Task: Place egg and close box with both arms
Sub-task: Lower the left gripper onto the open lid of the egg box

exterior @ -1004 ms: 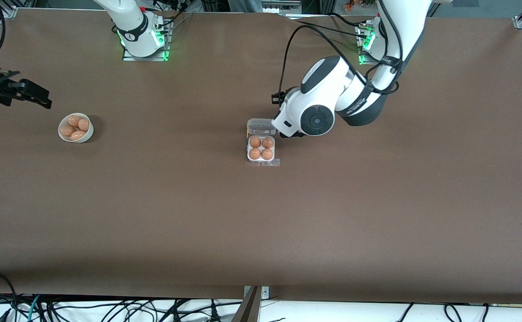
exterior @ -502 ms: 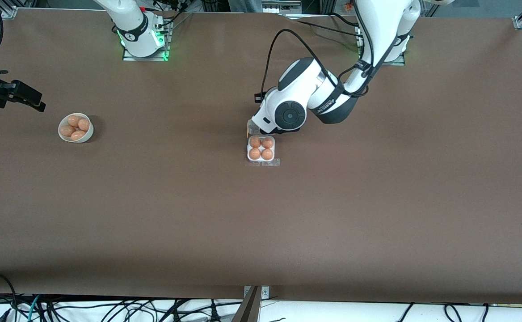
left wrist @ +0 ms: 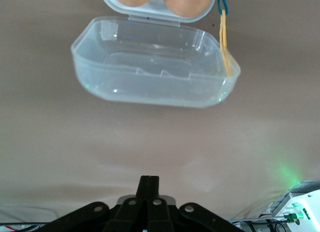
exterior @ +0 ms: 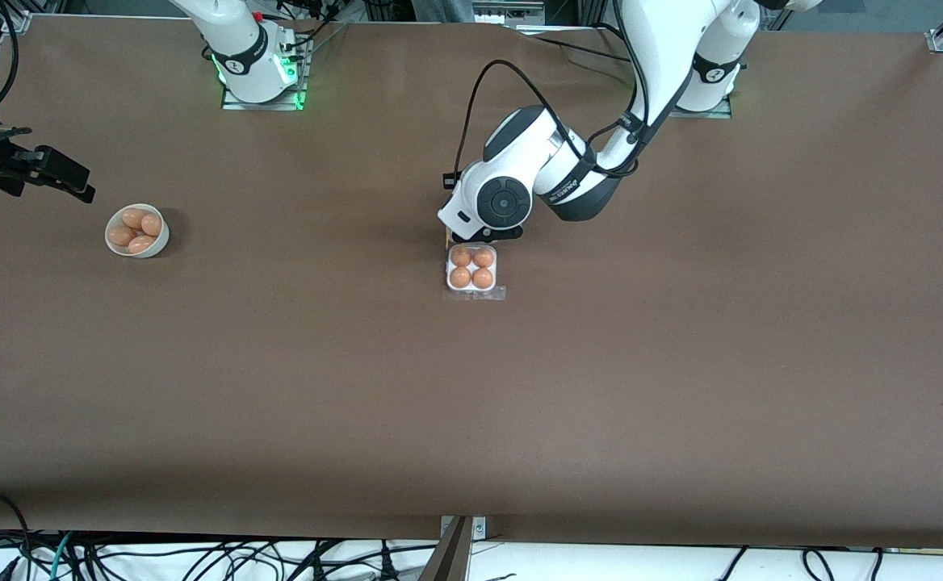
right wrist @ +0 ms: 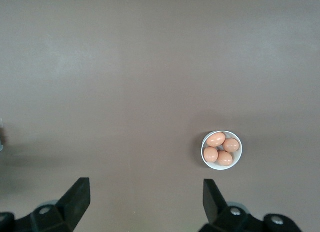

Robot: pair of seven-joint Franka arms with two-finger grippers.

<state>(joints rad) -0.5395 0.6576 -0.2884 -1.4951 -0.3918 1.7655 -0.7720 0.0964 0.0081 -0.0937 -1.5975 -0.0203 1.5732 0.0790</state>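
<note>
The box (exterior: 471,288) is a white tray with an orange-brown egg (exterior: 461,257) in every cell. It lies mid-table. In the left wrist view its clear lid (left wrist: 155,74) hangs open from the hinge, beside two of the eggs (left wrist: 187,1). My left gripper (left wrist: 149,183) is shut on nothing, a short way off the lid's free edge. In the front view the left wrist (exterior: 492,202) covers the lid. My right gripper (right wrist: 145,199) is open and empty, held high over the right arm's end of the table (exterior: 52,171).
A round white bowl (exterior: 137,231) with several more eggs stands toward the right arm's end, and it shows in the right wrist view (right wrist: 222,150) too. A yellow band (left wrist: 224,46) hangs at one corner of the box lid. Bare brown table surrounds the box.
My left arm has swung toward the right arm's end, and its wrist now covers the open lid. The right gripper has barely shifted. The box and eggs are unmoved.
</note>
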